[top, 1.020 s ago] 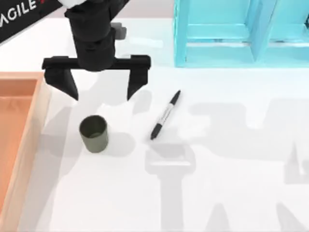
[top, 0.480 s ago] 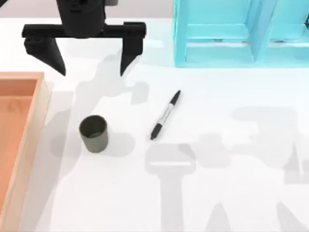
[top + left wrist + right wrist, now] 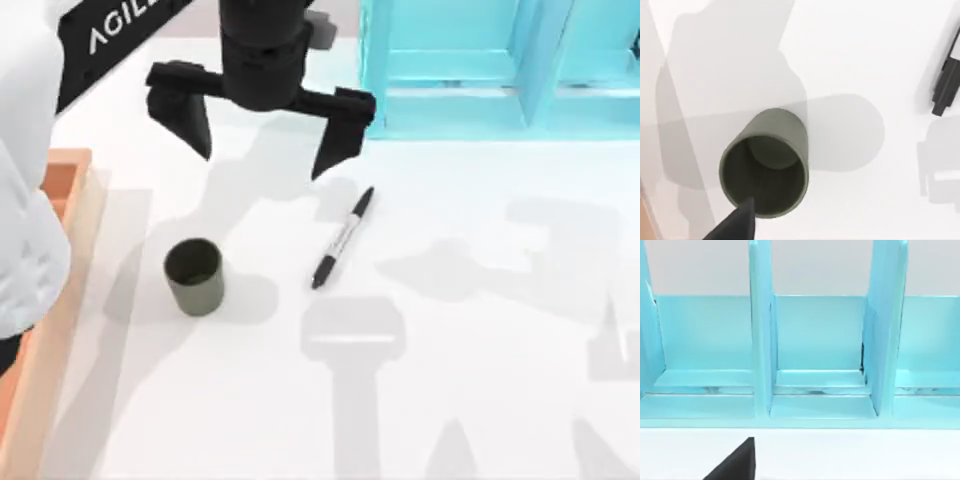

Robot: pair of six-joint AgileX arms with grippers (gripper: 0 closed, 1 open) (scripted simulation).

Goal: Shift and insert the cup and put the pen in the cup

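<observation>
The dark olive-grey cup (image 3: 193, 276) stands upright and empty on the white table, left of centre. The pen (image 3: 342, 238), black at both ends with a pale barrel, lies slanted to the cup's right. My left gripper (image 3: 262, 160) hangs open above the table, behind both things and apart from them, holding nothing. In the left wrist view the cup (image 3: 765, 165) opens toward the camera, one dark fingertip (image 3: 737, 225) shows by its rim, and the pen's end (image 3: 946, 87) sits at the picture's edge. My right gripper (image 3: 737, 462) faces the cyan shelf.
A cyan shelf unit (image 3: 480, 70) with upright dividers (image 3: 760, 355) stands at the table's back right. An orange wooden tray (image 3: 60, 180) runs along the left edge, partly under my left arm's white link (image 3: 30, 170). Open tabletop lies in front of the cup and pen.
My left gripper has swung right and slightly forward, from the back left to behind the cup and pen, and turned a little. Its white link now shows at the left. Cup and pen have not moved.
</observation>
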